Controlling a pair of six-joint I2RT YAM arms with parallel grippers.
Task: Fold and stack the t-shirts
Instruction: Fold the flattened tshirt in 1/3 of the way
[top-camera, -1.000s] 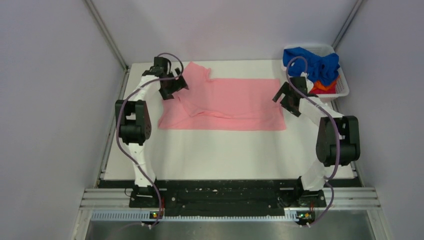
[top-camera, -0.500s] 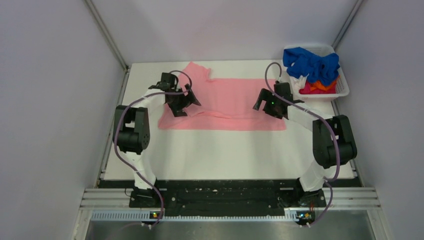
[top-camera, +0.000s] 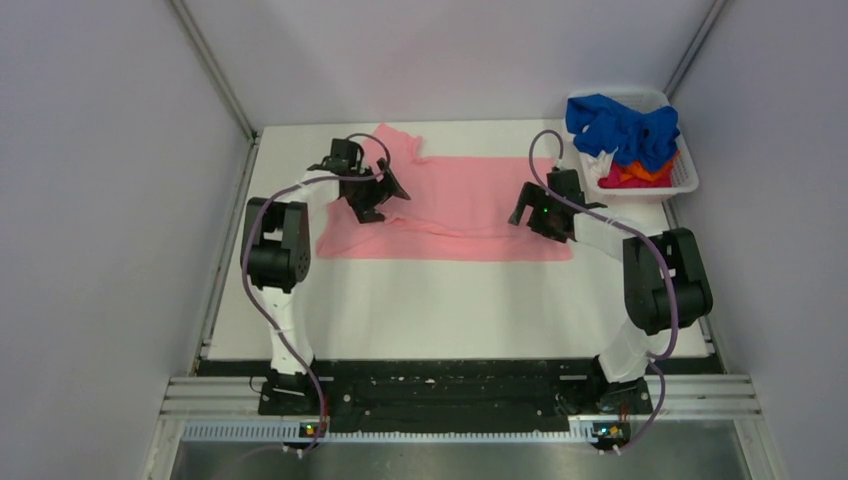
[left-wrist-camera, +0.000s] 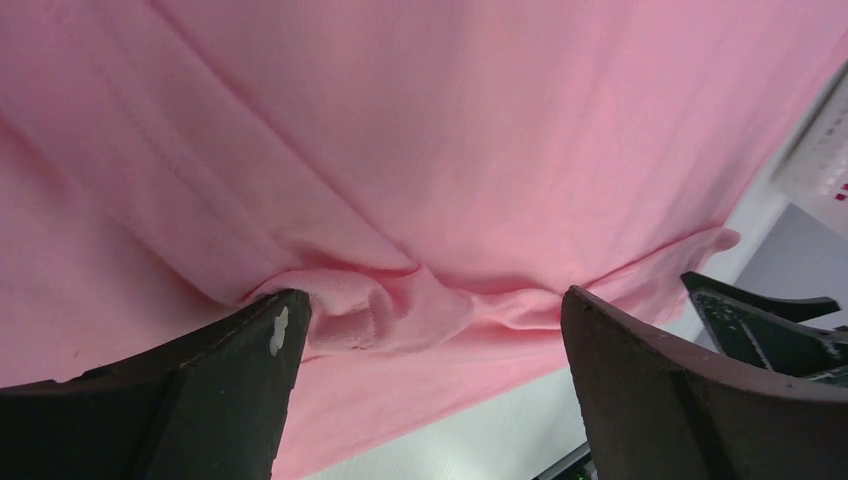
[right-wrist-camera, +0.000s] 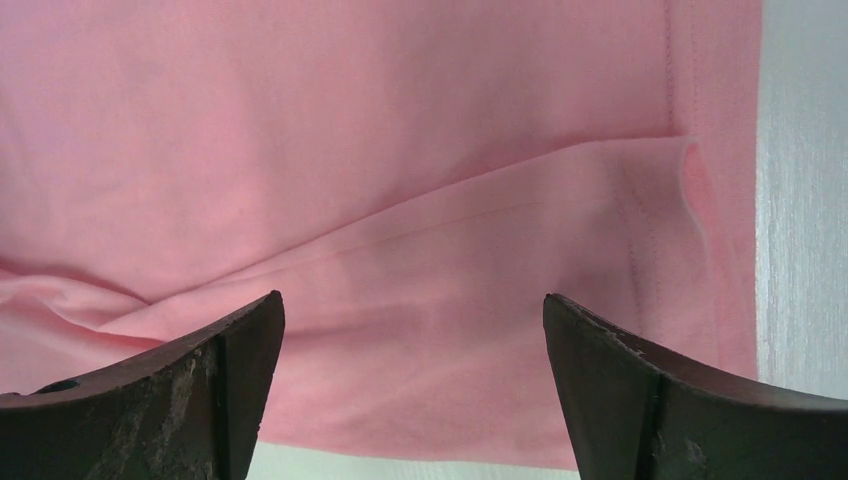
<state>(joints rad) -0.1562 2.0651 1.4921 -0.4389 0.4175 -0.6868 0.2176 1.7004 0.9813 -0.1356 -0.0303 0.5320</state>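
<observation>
A salmon-pink t-shirt (top-camera: 455, 205) lies spread across the far half of the white table, its near part folded up over the body. My left gripper (top-camera: 383, 193) is open over the shirt's left end, above a bunched fold of cloth (left-wrist-camera: 400, 305). My right gripper (top-camera: 528, 208) is open over the shirt's right end near the hem (right-wrist-camera: 690, 190). Neither holds anything. A royal blue t-shirt (top-camera: 625, 128) is heaped on orange and red t-shirts (top-camera: 640, 173) in the basket.
A white plastic basket (top-camera: 688, 185) stands at the far right corner of the table. Grey walls close in on both sides. The bare white table (top-camera: 450, 310) lies between the shirt and the arm bases.
Both grippers moved inward over the pink shirt from its outer ends and came down close to it. The shirt's left part shifted slightly.
</observation>
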